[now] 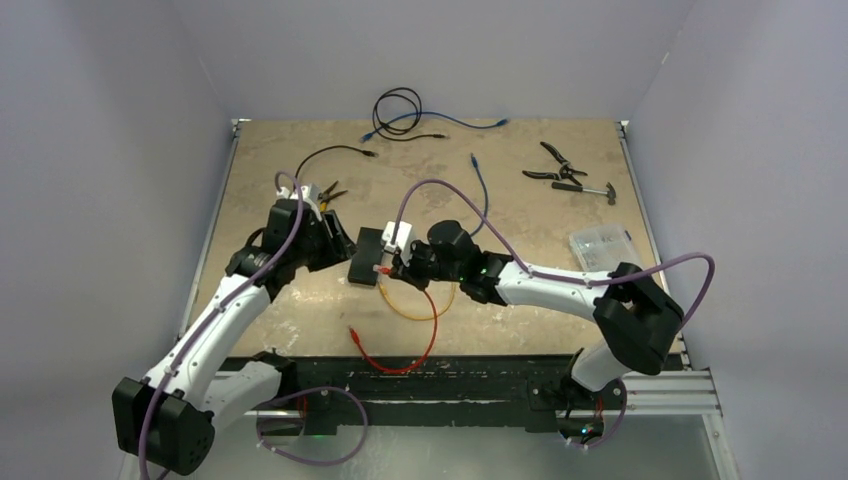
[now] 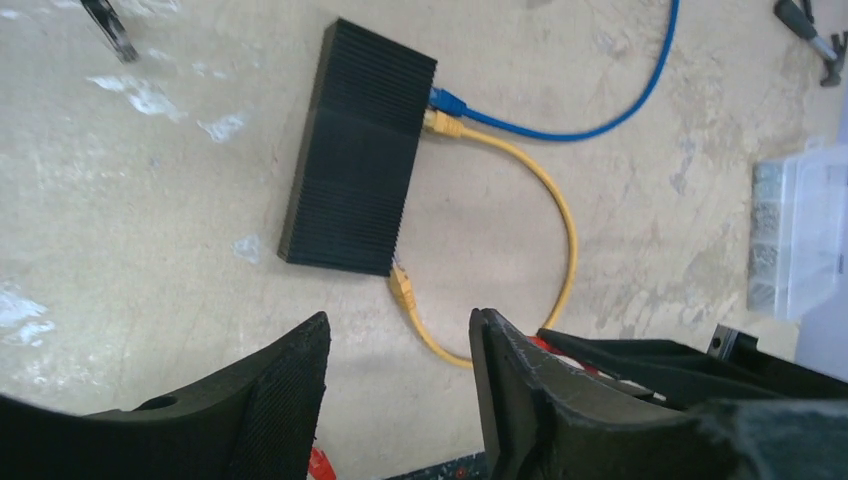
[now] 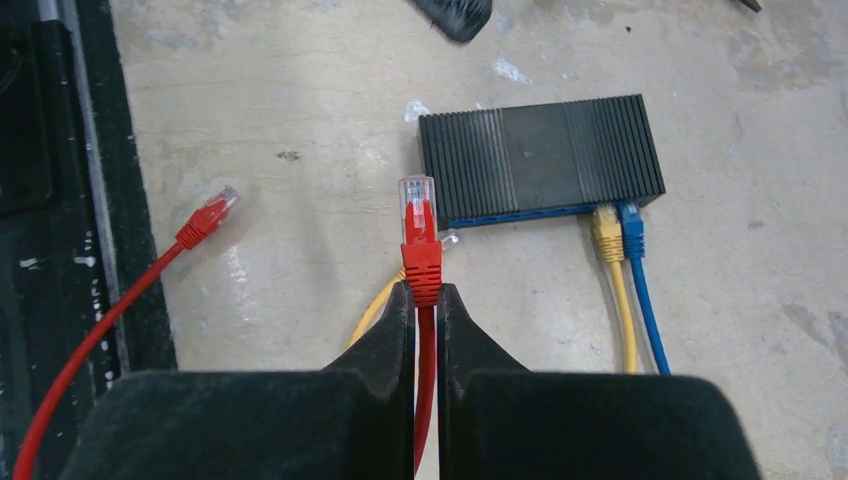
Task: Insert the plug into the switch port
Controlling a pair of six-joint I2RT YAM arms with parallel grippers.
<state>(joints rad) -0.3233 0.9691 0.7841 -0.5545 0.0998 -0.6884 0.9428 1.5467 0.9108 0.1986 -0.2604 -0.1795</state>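
The tan, scuffed surface (image 1: pixel 540 215) carries a ribbed black switch (image 3: pixel 540 150) lying flat near its middle. A blue cable (image 2: pixel 600 125) and a yellow cable (image 2: pixel 570 220) run from neighbouring sockets across the board. A red patch cable (image 1: pixel 420 350) loops toward the near edge, with one plug lying loose there. To the far right lie black-handled pliers (image 1: pixel 553 160) and a small hammer (image 1: pixel 590 188), with a clear plastic box (image 1: pixel 600 245) nearer. Small yellow-handled pliers (image 1: pixel 328 192) and a thin black cable (image 1: pixel 330 152) lie at the far left. A coiled black cable (image 1: pixel 397 108) sits at the far edge.
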